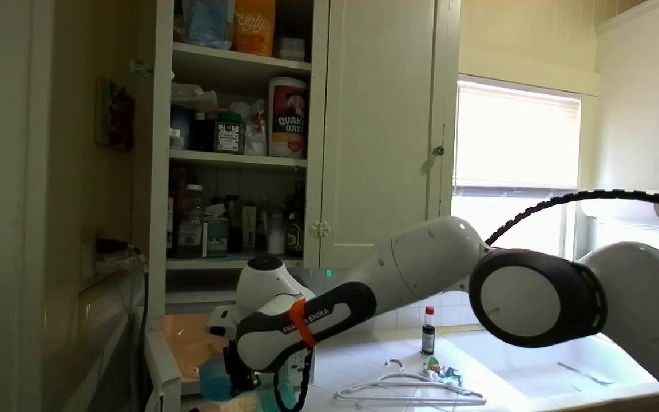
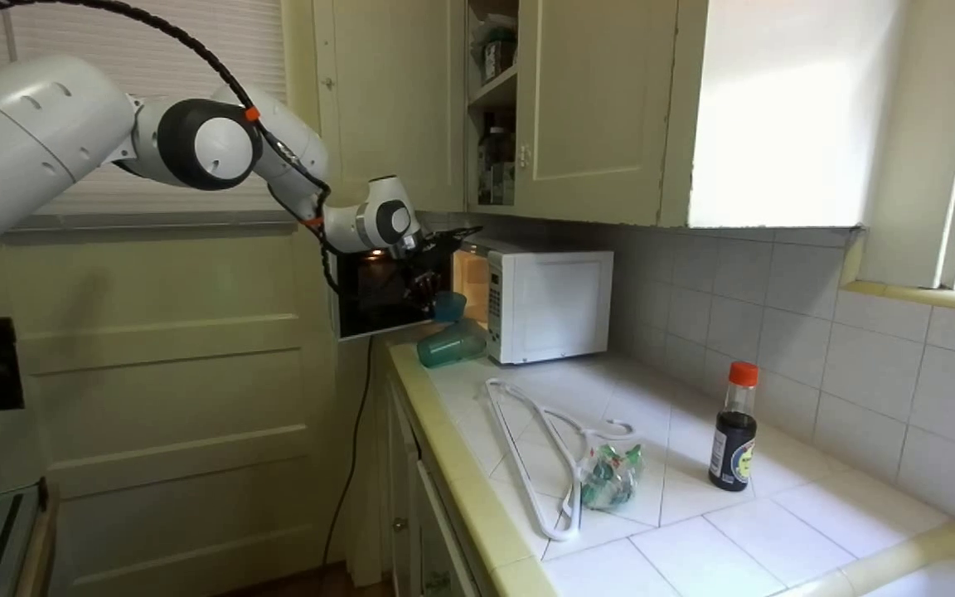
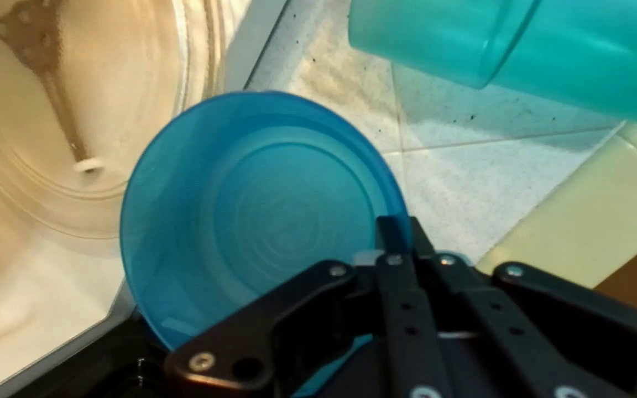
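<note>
My gripper point(image 3: 410, 228) is shut on the rim of a blue cup point(image 3: 288, 193), one finger inside the wall and one outside. The cup's open mouth faces the wrist camera, and its inside shows only its bottom rings. In both exterior views the blue cup point(image 1: 214, 379) point(image 2: 449, 307) hangs from the gripper point(image 1: 241, 375) point(image 2: 424, 286) at the open front of the white microwave point(image 2: 556, 303). A teal translucent cup point(image 3: 562, 55) lies on its side on the counter beside it, also seen in an exterior view point(image 2: 451, 344).
The microwave door point(image 2: 386, 290) stands open; a glass turntable point(image 3: 119, 72) shows inside. White hangers point(image 2: 531, 464), a crumpled plastic bag point(image 2: 613, 477) and a red-capped sauce bottle point(image 2: 734, 431) are on the counter. An open cupboard point(image 1: 238, 157) is above. A sink point(image 1: 552, 360) is farther along.
</note>
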Tool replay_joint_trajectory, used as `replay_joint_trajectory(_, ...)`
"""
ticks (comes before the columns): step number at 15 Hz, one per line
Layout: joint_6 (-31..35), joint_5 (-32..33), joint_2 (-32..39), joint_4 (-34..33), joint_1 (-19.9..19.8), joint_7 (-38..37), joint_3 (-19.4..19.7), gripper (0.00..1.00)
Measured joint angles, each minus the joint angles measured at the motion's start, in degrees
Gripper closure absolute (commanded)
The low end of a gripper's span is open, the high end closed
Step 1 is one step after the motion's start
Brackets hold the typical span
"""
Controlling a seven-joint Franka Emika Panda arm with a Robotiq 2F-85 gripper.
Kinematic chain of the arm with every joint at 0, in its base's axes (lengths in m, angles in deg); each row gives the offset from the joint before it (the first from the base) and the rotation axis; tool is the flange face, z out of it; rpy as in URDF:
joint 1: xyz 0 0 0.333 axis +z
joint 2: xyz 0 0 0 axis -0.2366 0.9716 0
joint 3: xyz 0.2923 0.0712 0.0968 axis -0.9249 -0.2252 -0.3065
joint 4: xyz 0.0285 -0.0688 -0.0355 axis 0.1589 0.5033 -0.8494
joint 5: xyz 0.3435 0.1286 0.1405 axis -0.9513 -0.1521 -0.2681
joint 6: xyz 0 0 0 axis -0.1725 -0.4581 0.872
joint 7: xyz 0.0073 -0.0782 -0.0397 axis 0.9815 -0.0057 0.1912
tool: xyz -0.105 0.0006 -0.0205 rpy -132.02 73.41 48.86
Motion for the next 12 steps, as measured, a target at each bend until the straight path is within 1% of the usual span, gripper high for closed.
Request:
replay_joint_trajectory(4, -1.33, 0.12, 2.83, -4.46, 2.63, -4.72, 1.61, 0.99)
replay_joint_trajectory(8, -6.02, 0.12, 6.89, -11.71, 4.16, -5.01, 2.24, 0.99)
replay_joint_trajectory(12, -11.10, 0.12, 12.11, -20.69, 4.95, -4.94, 3.06, 0.99)
